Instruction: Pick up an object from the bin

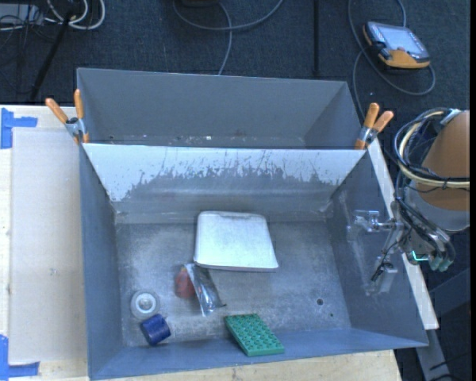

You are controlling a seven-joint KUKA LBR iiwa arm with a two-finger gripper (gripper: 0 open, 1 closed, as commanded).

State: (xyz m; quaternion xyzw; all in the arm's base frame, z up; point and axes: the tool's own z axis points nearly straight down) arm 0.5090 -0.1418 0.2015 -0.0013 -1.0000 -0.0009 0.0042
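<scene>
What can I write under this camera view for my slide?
Robot gripper beside the grey metal bin's right wall, away from the white square tray and green studded plate.

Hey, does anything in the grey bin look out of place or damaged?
Nothing looks spilled or damaged. Only the flat green studded plastic plate lies askew by the front wall of the grey metal bin.
</scene>
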